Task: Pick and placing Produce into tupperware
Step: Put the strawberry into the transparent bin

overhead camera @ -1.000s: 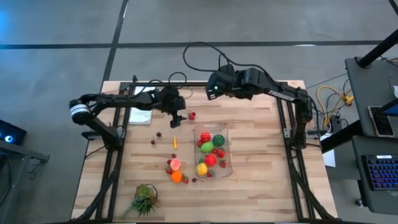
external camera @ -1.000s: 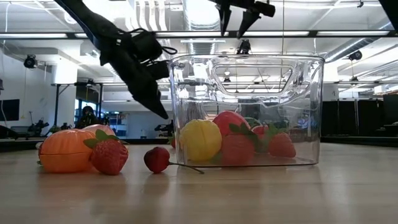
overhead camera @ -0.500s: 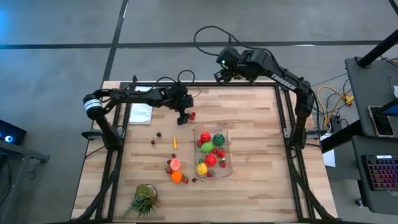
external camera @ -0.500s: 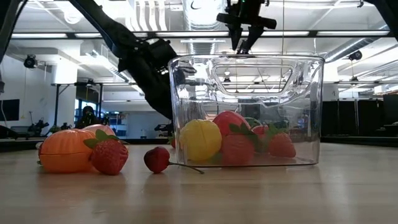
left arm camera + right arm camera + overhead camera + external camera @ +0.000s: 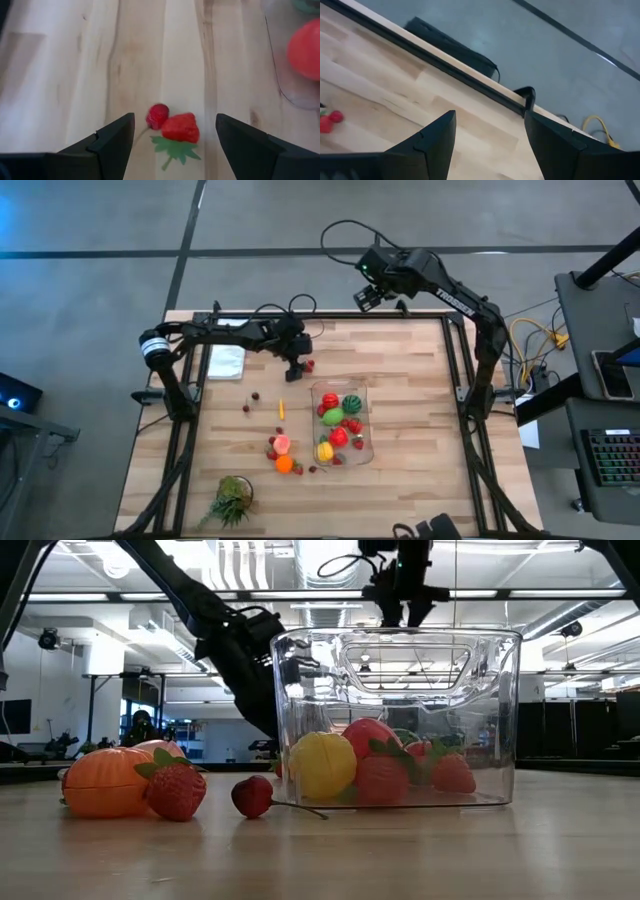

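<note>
A red strawberry (image 5: 180, 128) with a green leaf and a small red cherry (image 5: 157, 115) lie together on the wooden table, just left of the clear tupperware's far end (image 5: 292, 75). My left gripper (image 5: 175, 120) hangs open over them, pointing slantwise down, one finger on either side and touching neither; in the high view my left gripper (image 5: 294, 367) is beside the pair (image 5: 309, 364). The tupperware (image 5: 342, 423) holds several produce pieces. More produce (image 5: 283, 446) lies to its left. My right gripper (image 5: 368, 297) is open, high over the table's far edge.
A carrot (image 5: 282, 409) and loose cherries (image 5: 251, 401) lie mid-table. An orange fruit (image 5: 104, 783), a strawberry (image 5: 175, 790) and a cherry (image 5: 253, 796) sit near the tupperware's near end. A leafy tuft (image 5: 232, 500) stands near the near edge, and a white sheet (image 5: 227, 363) lies far left.
My left gripper has moved toward the table's right, down to the strawberry and cherry, and has stayed open. My right gripper has swung from above the tupperware's far end toward the table's far edge and to the right, turning as it went.
</note>
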{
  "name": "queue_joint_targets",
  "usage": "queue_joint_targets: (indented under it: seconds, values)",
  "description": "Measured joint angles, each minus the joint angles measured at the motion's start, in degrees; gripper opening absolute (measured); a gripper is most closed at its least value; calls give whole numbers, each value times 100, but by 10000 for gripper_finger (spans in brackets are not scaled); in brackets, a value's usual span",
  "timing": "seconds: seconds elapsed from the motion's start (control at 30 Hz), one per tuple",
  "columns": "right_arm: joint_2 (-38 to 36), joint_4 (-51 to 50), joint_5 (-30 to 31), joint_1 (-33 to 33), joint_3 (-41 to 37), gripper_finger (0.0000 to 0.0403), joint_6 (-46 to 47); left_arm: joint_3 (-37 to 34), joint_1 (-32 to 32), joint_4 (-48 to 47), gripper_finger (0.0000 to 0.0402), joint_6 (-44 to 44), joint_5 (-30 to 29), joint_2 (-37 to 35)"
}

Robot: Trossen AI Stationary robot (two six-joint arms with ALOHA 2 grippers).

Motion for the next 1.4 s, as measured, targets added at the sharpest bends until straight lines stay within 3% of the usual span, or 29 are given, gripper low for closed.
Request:
queue_joint_targets:
  seconds: [0.73, 1.1, 1.4]
  values:
    - [2, 462, 31, -241, -1335, 228, -80, -147, -13, -20, 265, 155, 219, 16]
    - [-9, 587, 28, -240, -1460, 228, 25, -143, -11, 526, 265, 132, 326, 321]
    - [-90, 547, 28, -240, -1466, 228, 25, -160, -17, 401, 265, -77, 116, 431]
